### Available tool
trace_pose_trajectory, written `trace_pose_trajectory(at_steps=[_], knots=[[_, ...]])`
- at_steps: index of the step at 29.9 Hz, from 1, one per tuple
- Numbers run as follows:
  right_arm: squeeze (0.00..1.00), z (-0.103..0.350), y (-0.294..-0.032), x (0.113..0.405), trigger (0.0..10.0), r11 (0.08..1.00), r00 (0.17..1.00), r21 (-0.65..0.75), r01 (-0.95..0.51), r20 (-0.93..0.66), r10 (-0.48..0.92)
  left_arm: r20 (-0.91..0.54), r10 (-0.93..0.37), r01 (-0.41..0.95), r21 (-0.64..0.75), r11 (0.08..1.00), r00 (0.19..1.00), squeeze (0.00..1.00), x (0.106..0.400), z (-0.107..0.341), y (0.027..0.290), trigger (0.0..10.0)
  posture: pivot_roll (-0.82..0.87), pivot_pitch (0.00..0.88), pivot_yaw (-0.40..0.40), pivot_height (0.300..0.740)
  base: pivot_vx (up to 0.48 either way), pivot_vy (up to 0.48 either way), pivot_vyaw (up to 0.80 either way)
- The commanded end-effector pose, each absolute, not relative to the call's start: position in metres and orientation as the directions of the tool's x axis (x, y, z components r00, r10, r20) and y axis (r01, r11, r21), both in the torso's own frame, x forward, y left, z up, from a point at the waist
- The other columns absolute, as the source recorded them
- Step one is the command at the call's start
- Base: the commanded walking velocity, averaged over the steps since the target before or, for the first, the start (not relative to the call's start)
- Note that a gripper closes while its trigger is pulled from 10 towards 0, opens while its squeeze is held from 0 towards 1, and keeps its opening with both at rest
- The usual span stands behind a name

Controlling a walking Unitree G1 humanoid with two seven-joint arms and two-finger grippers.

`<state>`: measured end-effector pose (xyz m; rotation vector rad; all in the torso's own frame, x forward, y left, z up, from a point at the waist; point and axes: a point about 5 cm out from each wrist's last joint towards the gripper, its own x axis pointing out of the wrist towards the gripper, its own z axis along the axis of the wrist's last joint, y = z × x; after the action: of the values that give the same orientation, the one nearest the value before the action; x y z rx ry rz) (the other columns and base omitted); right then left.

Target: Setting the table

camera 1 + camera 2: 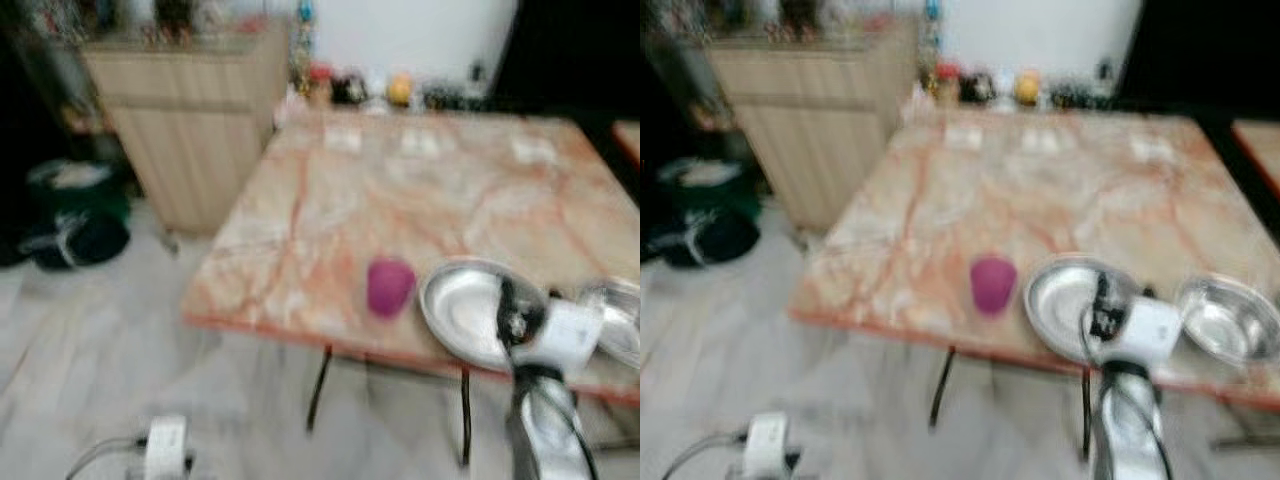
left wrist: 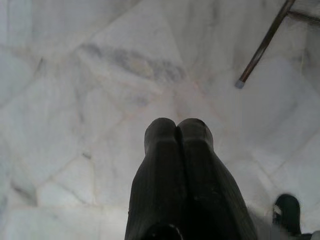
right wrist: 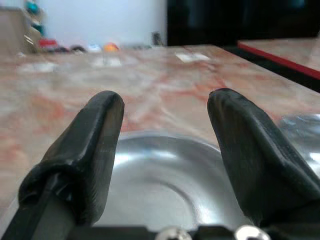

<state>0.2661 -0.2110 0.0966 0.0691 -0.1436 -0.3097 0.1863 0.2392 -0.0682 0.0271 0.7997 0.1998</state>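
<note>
Right wrist view: right gripper (image 3: 162, 107) fingers spread, steel plate (image 3: 165, 185) seemingly just below

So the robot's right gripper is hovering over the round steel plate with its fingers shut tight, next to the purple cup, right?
Not quite: the right gripper over the round steel plate has its fingers open, as the right wrist view shows. The purple cup is beside the plate.

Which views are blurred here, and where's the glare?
Left and right eye views: motion-blurred overall, with the purple cup and shelf items soft. Right wrist view: open right claw fairly sharp, far tabletop soft, bright glare on the steel plate. Left wrist view: sharp, evenly lit; shut left claw over marble floor.
</note>
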Motion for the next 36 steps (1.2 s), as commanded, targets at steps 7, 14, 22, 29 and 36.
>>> trace_pose_trajectory(at_steps=[7,14,22,29,36], knots=[[0.00,0.094,-0.222,0.243,10.0,0.904,0.908,0.157,0.399,0.072,-0.413,-0.732,0.199,-0.164,0.120,0.979,0.652,0.00,0.176,-0.073,0.244,10.0,0.00,0.000,-0.009,0.740,0.000,0.000,0.00],[0.00,0.079,-0.225,0.234,10.0,0.847,0.898,0.305,0.435,-0.086,-0.431,-0.736,0.194,-0.153,0.123,0.981,0.648,0.00,0.174,-0.073,0.244,10.0,-0.01,0.000,-0.014,0.740,0.000,0.000,0.00],[0.00,0.076,-0.237,0.224,10.0,0.769,0.842,0.350,0.535,-0.143,-0.521,-0.733,0.186,-0.143,0.122,0.982,0.654,0.00,0.177,-0.073,0.242,10.0,-0.01,0.000,-0.017,0.740,0.000,0.000,0.00],[0.00,0.072,-0.252,0.235,10.0,0.714,0.822,0.410,0.568,-0.235,-0.520,-0.732,0.187,-0.143,0.123,0.982,0.655,0.00,0.179,-0.072,0.241,10.0,-0.02,0.000,-0.023,0.740,0.000,0.000,0.00],[0.00,0.066,-0.254,0.243,10.0,0.660,0.798,0.451,0.601,-0.300,-0.522,-0.732,0.191,-0.153,0.119,0.981,0.654,0.00,0.179,-0.072,0.241,10.0,-0.01,0.000,-0.027,0.740,0.000,0.000,0.00]])
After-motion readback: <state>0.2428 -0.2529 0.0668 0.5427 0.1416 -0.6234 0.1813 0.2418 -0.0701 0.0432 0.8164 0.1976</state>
